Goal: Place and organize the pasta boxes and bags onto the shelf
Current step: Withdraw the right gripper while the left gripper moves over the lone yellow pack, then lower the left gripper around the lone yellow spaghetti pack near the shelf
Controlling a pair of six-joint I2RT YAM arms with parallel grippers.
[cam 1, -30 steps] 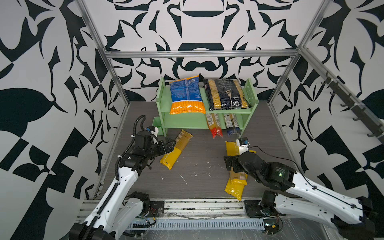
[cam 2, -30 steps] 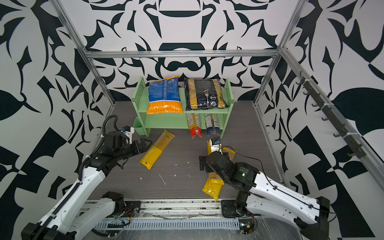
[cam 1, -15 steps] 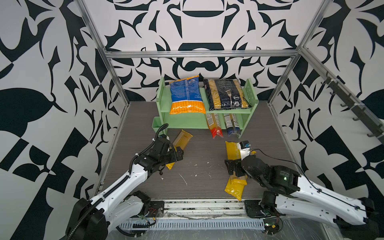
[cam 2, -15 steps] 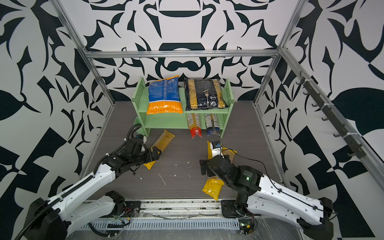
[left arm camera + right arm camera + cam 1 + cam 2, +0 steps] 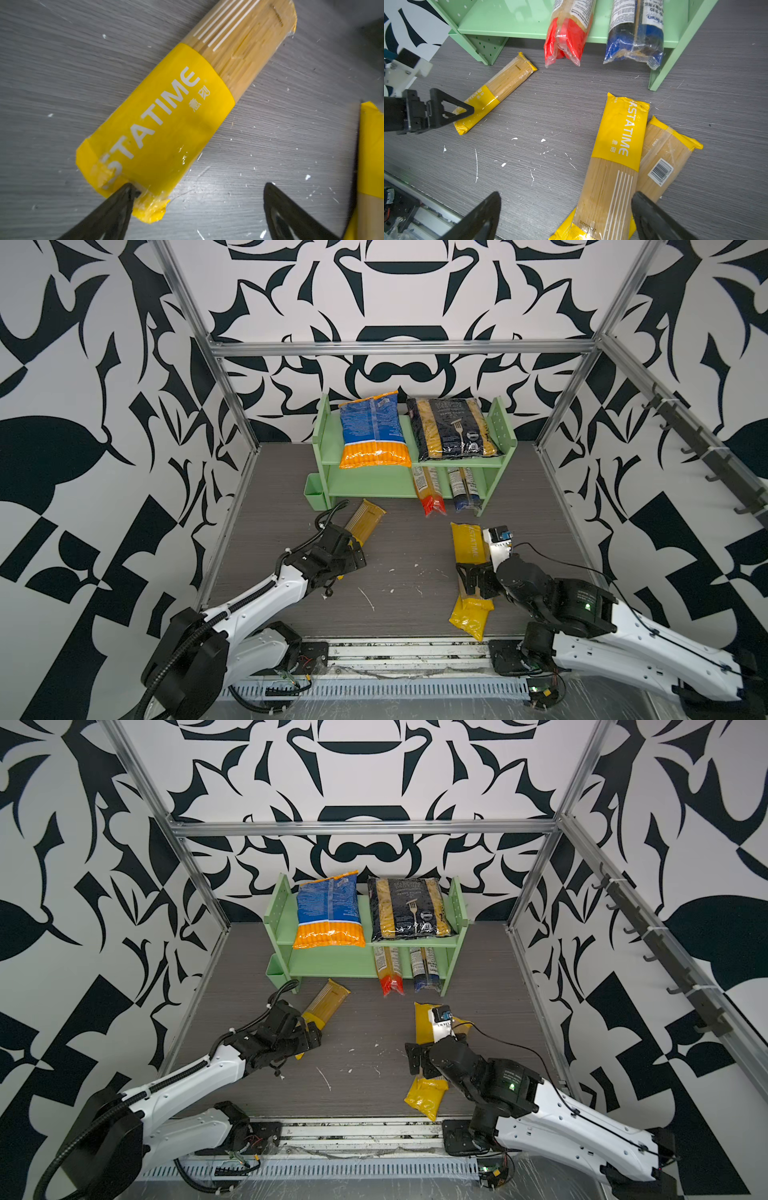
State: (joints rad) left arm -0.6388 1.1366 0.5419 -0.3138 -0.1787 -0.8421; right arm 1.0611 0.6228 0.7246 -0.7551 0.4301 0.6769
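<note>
The pale green shelf [image 5: 374, 485] stands at the back. A blue-orange bag [image 5: 372, 429] and a black penne bag [image 5: 453, 429] lie on its top tier. Red-ended [image 5: 430, 493] and blue-ended [image 5: 465, 491] packs poke out of the lower tier. One yellow spaghetti pack [image 5: 166, 116] lies slanted on the floor. My left gripper [image 5: 198, 186] is open over its yellow end, one fingertip [image 5: 127, 188] touching the wrapper. Two more yellow packs [image 5: 616, 158] overlap at the right. My right gripper [image 5: 565, 195] hangs open above the upper one's clear end.
A small green cup [image 5: 314, 491] is fixed at the shelf's left foot. White pasta crumbs [image 5: 365, 599] are scattered on the grey floor between the arms. A metal rail [image 5: 407, 651] runs along the front edge, and frame posts stand at the back corners.
My left arm has swung in from the left wall and come down over the near end of the slanted yellow pack. The right gripper has drawn back slightly along its pack. Both stay open.
</note>
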